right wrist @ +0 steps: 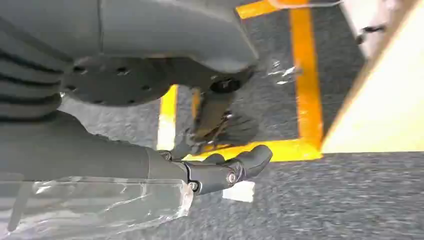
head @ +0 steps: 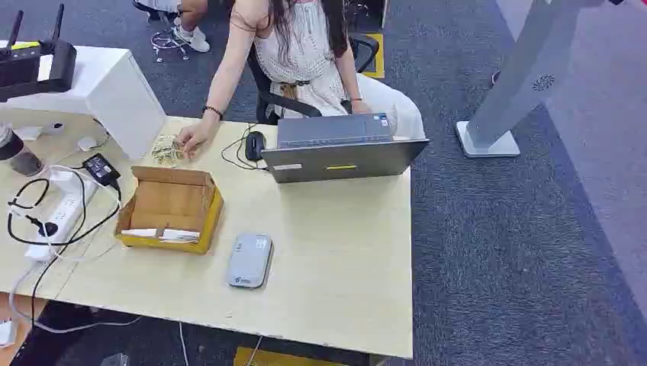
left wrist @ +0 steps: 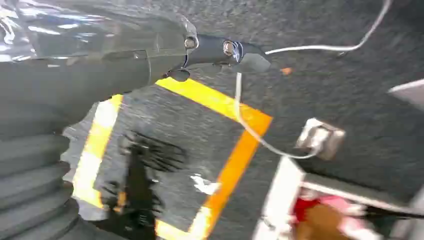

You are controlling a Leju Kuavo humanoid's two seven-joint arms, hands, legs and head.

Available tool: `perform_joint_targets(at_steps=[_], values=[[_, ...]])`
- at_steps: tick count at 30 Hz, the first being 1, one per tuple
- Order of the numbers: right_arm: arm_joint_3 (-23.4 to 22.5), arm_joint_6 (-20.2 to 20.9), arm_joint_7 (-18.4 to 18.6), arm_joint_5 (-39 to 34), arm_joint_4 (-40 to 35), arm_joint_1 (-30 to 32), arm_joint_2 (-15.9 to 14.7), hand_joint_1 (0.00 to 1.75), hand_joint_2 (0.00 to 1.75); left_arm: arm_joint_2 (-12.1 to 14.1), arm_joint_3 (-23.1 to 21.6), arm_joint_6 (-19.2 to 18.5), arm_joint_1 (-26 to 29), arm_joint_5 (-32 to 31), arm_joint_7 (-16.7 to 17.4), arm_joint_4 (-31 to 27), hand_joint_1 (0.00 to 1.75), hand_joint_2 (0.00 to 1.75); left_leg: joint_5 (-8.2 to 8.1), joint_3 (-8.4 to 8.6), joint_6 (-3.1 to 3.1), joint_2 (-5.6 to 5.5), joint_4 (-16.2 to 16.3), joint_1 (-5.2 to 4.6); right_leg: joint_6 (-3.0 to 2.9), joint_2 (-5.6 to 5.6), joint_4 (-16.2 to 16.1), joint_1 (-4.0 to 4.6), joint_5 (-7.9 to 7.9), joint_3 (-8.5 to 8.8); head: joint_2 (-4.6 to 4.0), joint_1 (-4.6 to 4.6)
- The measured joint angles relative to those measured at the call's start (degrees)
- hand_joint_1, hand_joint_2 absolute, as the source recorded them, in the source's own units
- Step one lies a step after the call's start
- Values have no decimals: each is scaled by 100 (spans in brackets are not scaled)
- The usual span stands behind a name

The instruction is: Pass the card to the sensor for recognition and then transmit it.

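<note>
Grey sensor (head: pixel 249 260) near table (head: pixel 343 252) edge.

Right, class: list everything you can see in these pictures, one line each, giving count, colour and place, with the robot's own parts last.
Table: one, pale wood, centre of the head view.
Cardboard box: one, brown and yellow, open, left of centre on the table.
Sensor: one, grey, flat on the table right of the box.
Laptop: one, grey, at the far edge of the table.
Mouse: one, black, left of the laptop.
Power strip: one, white, at the left of the table with black cables.
Person: one, seated behind the table, a hand on the table.
Left hand: one, dark grey, hanging over the floor.
Right hand: one, dark grey, hanging over the floor.
</note>
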Motion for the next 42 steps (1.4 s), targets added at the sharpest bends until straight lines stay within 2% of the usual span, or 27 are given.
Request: perform_joint_targets(at_steps=[3, 7, 18, 20, 21, 22, 23, 24, 31, 32, 33, 34, 35, 36, 37, 38, 40, 42], values=[[-170, 46, -270, -59, 44, -82, 59, 0, 0, -84, 447, -166, -98, -15, -342, -63, 0, 175, 0, 1, 0, 1, 0, 0, 0, 1, 0, 0, 0, 0, 0, -2], [-445, 55, -600, -172, 109, -159, 122, 0, 0, -266, 888, -461, -129, -28, -723, -467, 0, 175, 0, 1, 0, 0, 0, -1, 0, 0, 0, -1, 1, 2, 0, 0], [-483, 59, -643, -177, 118, -163, 131, 0, 0, -297, 944, -509, -127, -31, -760, -547, 0, 175, 0, 0, 0, 0, 0, -1, 0, 0, 0, -1, 1, 2, 0, 0], [-597, 61, -758, -225, 146, -176, 149, 0, 0, -409, 1103, -641, -123, -31, -859, -779, 0, 175, 0, 0, 0, 0, 1, -1, 0, 0, 0, -1, 1, 3, 0, 0], [-782, 65, -941, -286, 190, -195, 190, 0, 0, -548, 1256, -819, -65, 0, -1028, -1216, 0, 175, 0, 0, 0, 0, 1, -1, 0, 0, 0, 0, 0, 2, 0, 0], [-815, 65, -975, -293, 197, -199, 192, 0, 0, -571, 1256, -844, -35, 11, -1064, -1328, 0, 175, 0, 0, 0, 0, 1, -1, 0, 0, 0, 0, 0, 2, 0, 0], [-1032, 68, -1141, -350, 247, -223, 234, 0, 0, -730, 1256, -913, 140, 162, -1237, -2022, 0, 175, 0, 0, 0, 0, 0, 0, 0, 0, 0, 0, 0, 1, 0, 0], [-1348, 81, -1330, -415, 306, -244, 288, 0, 0, -959, 1197, -922, 444, 389, -1464, -3170, 0, 175, 0, 0, 0, 0, 0, 0, 0, 0, 0, 0, 0, 1, 0, -2], [-1709, 155, -1477, -472, 389, -269, 345, 0, 0, -1200, 876, -979, 806, 546, -1694, -4749, 0, 175, 3, 3, -3, -1, 1, 0, 0, 0, 0, 0, 0, -10, 0, 0], [-1808, 155, -1495, -463, 420, -300, 367, 0, 0, -1270, 753, -975, 949, 469, -1713, -5340, 0, 175, 2, -2, -3, 6, 13, 15, -2, 7, 1, 11, 2, -22, 0, -18], [-1951, 155, -1544, -398, 459, -323, 382, 0, 0, -1344, 481, -891, 1064, 187, -1897, -6202, 0, 175, 2, -12, -3, 3, 15, 20, -4, 5, -1, 18, 5, -24, 0, -13], [-2072, 153, -1575, -325, 485, -344, 400, 0, 0, -1379, 195, -718, 1055, -165, -2112, -6789, 0, 175, 5, -20, 0, -13, 14, 12, 0, -14, -1, 12, 7, -17, 0, 15], [-2153, 153, -1567, -225, 503, -374, 413, 0, 0, -1347, -50, -363, 992, -614, -2260, -7164, 0, 175, 9, -19, 7, -29, 14, 3, 1, -33, 1, 3, 6, -10, 0, 20], [-2174, 144, -1519, -95, 522, -426, 441, 0, 0, -1268, -327, 323, 889, -1277, -2303, -7451, 0, 175, 11, -10, 3, -29, 11, 3, 0, -33, 1, 3, 6, -7, 0, 17], [-2177, 127, -1462, -15, 538, -477, 477, 0, 0, -1197, -572, 914, 795, -1772, -2303, -7618, 0, 175, 13, -9, 1, -26, 12, 4, 0, -30, 4, 4, 7, -6, 0, 11], [-2185, 94, -1429, 35, 546, -526, 494, 0, 0, -1132, -832, 1321, 703, -2130, -2259, -7732, 0, 175, 16, -10, -3, -23, 12, 5, -2, -25, 6, 5, 10, -3, 0, 7], [-2212, 59, -1401, 81, 562, -594, 546, 0, 0, -1054, -1165, 1627, 544, -2352, -2245, -7949, 0, 175, 21, -8, -2, -24, 12, 5, -2, -26, 8, 5, 11, 2, 0, 2], [-2214, 76, -1278, 230, 584, -643, 575, 0, 0, -968, -1407, 2168, 369, -3209, -1972, -8048, 0, 175, 24, -4, -2, -25, 12, 5, -4, -26, 8, 4, 12, -9, 0, 2]])
